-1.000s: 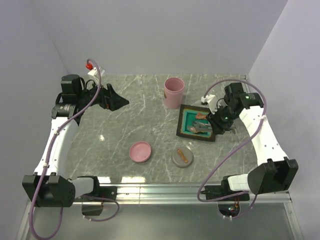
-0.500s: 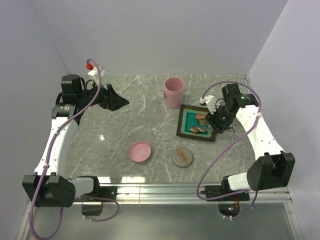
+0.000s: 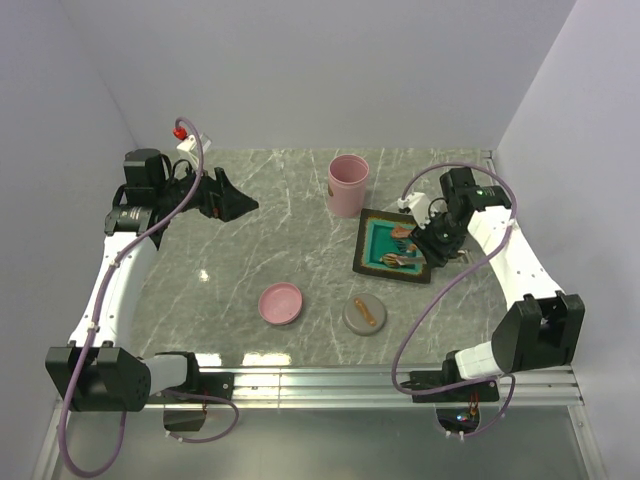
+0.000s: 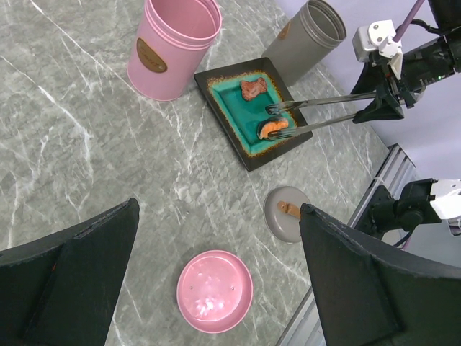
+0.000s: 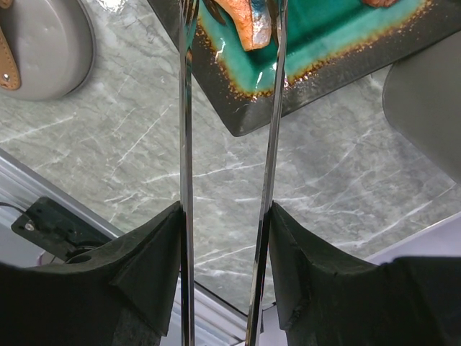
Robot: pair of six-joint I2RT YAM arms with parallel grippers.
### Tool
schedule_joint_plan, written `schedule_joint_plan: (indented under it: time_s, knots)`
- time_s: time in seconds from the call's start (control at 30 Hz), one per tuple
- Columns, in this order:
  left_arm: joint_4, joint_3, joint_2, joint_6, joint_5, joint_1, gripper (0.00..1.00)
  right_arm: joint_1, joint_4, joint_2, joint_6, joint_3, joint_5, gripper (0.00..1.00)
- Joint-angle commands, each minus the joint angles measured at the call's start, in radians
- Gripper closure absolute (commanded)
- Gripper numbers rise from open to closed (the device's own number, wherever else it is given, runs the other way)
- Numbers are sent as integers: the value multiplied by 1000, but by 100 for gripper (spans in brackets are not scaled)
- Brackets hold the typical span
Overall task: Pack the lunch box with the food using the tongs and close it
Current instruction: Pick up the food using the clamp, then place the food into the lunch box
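Note:
My right gripper (image 5: 225, 209) is shut on the tongs (image 5: 185, 144), one silver arm against each finger. The tongs (image 4: 324, 101) reach over the black tray with a teal inside (image 4: 225, 121). Their tips stand apart on either side of an orange food piece (image 5: 248, 21), also seen from the left wrist (image 4: 272, 128). A reddish food piece (image 4: 253, 89) lies further back on the tray. The pink lunch box (image 3: 348, 185) stands upright and uncovered left of the tray, its pink lid (image 3: 281, 302) flat on the table. My left gripper (image 4: 217, 209) hangs open and holds nothing, high at the back left (image 3: 240, 203).
A grey cylindrical container (image 4: 313, 32) stands right of the tray. Its grey lid with a brown strap (image 3: 364, 316) lies near the front, right of the pink lid. A metal rail (image 3: 400, 378) runs along the table's near edge. Walls close in the back and both sides.
My right arm has shifted slightly toward the back with the tongs, whose tips stay over the tray near the orange piece. The left arm has not moved.

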Motion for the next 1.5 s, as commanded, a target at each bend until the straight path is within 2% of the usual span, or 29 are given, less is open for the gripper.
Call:
schedule_joint_plan:
  time_s: [0.0,0.23,0.47,0.67,1.07,1.27,1.47]
  knots:
    - [7,24,4,16,5,4,1,3,29,14,-12,-15,12,45]
    - [9,29,7,14,16,4,0,3,55,37,-8,-28,22,46]
    - [10,26,7,13,13,4,1,2,34,25,-9,-8,13,60]
    - [9,32,10,11,14,4,1,3,9,-3,1,31,4,66]
    - [12,30,1,10,19,2,1,-6,-67,-46,32,147,-62,67]
    - [16,33,0,7,61,4,1,-78,-110,-53,64,296,-145,68]
    - [25,26,-2,7,92,2,1,-268,-254,49,31,589,-267,67]
